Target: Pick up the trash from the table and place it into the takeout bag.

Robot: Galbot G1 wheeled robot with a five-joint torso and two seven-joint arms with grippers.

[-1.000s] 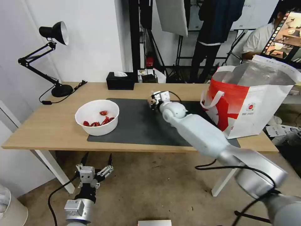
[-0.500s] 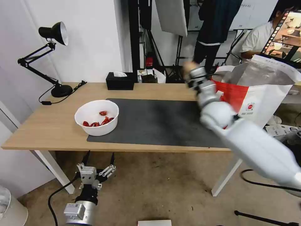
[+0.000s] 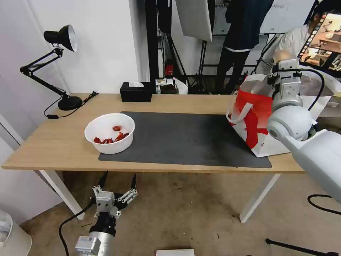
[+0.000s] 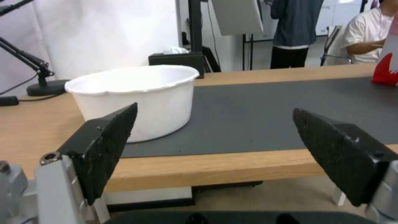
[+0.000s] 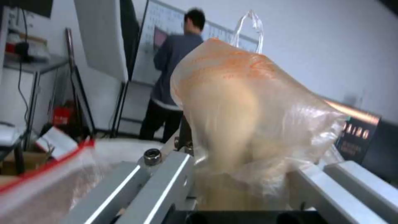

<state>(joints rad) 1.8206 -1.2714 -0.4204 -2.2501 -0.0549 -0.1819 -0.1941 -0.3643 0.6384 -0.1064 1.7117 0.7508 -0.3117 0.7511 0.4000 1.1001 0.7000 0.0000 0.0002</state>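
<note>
At the upper right of the head view, our right gripper [image 3: 285,61] is raised above the open mouth of the takeout bag [image 3: 255,117], its jaws clenched on the small knotted clear bag [image 5: 244,118] of beige stuff. In the right wrist view that little bag bulges up between the jaws, with the tote's red rim and foil lining just below, so we judge it is held here to drop straight inside. The release is not yet made.

The takeout bag stands upright at the right end of the bench [image 3: 53,142], partly on the dark grey mat [image 3: 184,138], its mouth wide enough to take what falls.

The white bowl [image 3: 110,132] with red scraps sits at the left edge of the mat, left of centre in the frame, well apart from the tote and yet to be collected.

Our left gripper [image 3: 117,183] waits low in the frame, below the bench's front edge, jaws released and spread. Its wrist view faces the bowl [image 4: 132,96] across the bench edge, which suggests it is placed for that pick.
</note>
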